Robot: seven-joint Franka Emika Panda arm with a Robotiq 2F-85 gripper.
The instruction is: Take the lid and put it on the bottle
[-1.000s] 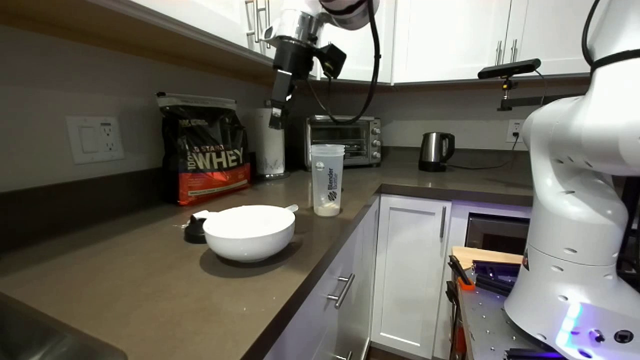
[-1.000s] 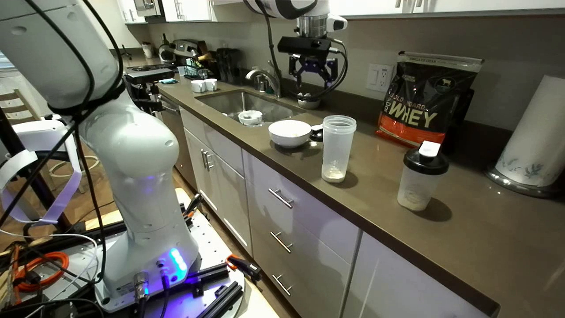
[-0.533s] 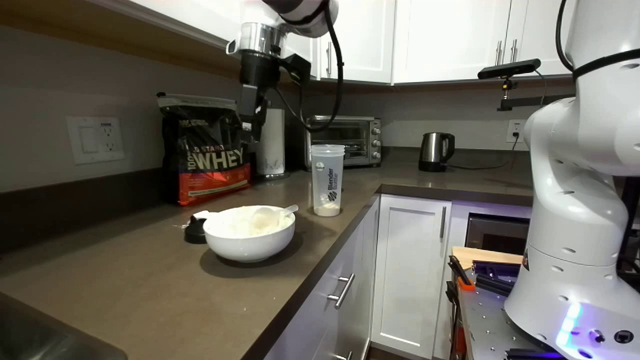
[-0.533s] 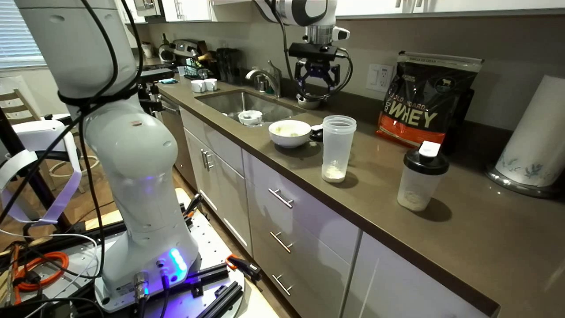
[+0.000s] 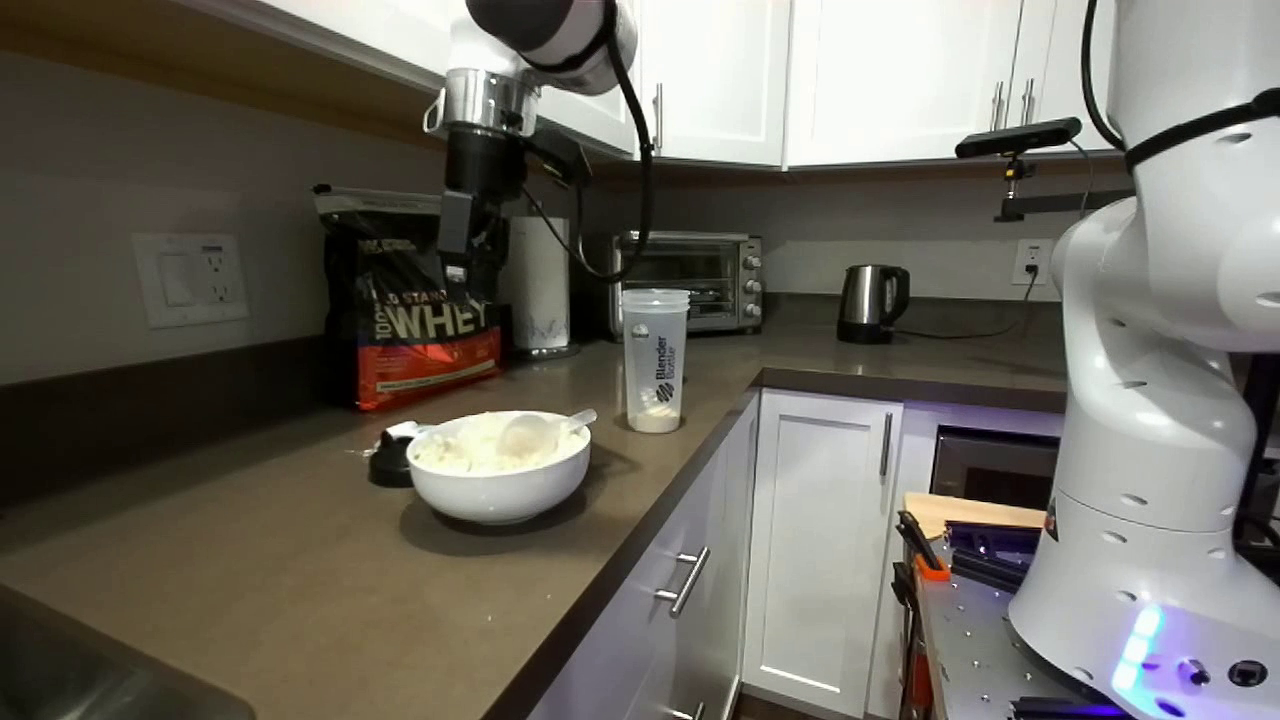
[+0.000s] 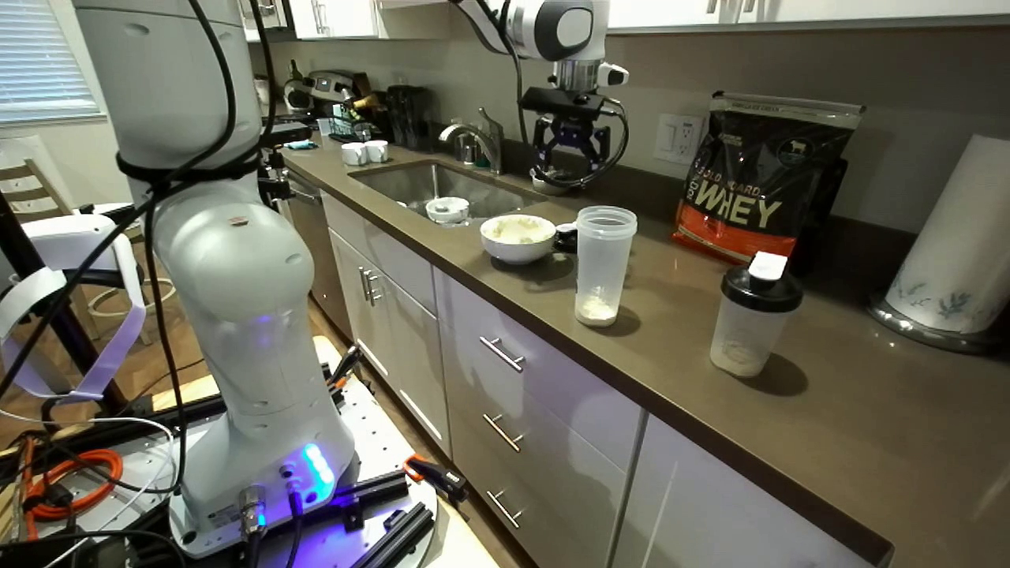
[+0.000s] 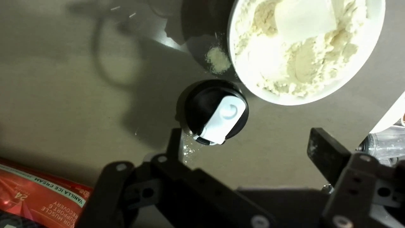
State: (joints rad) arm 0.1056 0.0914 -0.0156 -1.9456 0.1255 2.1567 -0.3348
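A black robot claw (image 7: 246, 137) hangs in the air above a grey-brown bench (image 5: 300, 560), its two fingers (image 7: 327, 153) spread wide apart, with bench surface in sight between them. Below it, on the bench, rests the lid (image 7: 215, 110), a low round black cap with a white flip tab; in the wrist view it shows just past the fingertips, closer to the finger on that view's left. Right beside the lid, also lower than the claw, is a white bowl (image 5: 500, 495) of pale powder (image 7: 316, 63). Behind the claw, in an exterior view, stands a black and red bag (image 5: 410, 310) reading "100% WHEY"; the wrist view adds "VANILLA ICE CREAM" and "24". Lower than the claw and off to one side, the open-topped bottle (image 5: 650, 345) stands upright, printed "Blender Bottle". Farther from the claw are a second shaker (image 6: 746, 331) with a black top, a paper-towel roll (image 6: 947, 237) and a steel kettle (image 5: 866, 300).
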